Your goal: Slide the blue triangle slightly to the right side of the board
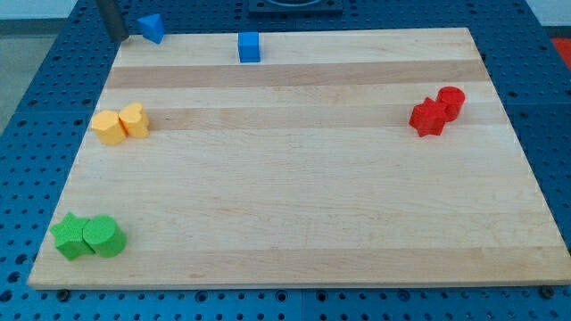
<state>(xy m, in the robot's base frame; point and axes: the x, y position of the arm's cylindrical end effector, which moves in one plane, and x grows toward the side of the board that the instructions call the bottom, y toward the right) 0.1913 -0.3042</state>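
Observation:
The blue triangle [152, 27] sits at the top left edge of the wooden board [294, 178]. My tip [116, 36] is just off the board's top left corner, a short way to the left of the triangle and apart from it. A blue cube [249, 46] stands further right along the top edge.
Two yellow blocks [121, 124] touch each other at the left side. Two green blocks [87, 237] sit at the bottom left corner. Two red blocks [437, 111] sit at the right side. A blue perforated table [36, 107] surrounds the board.

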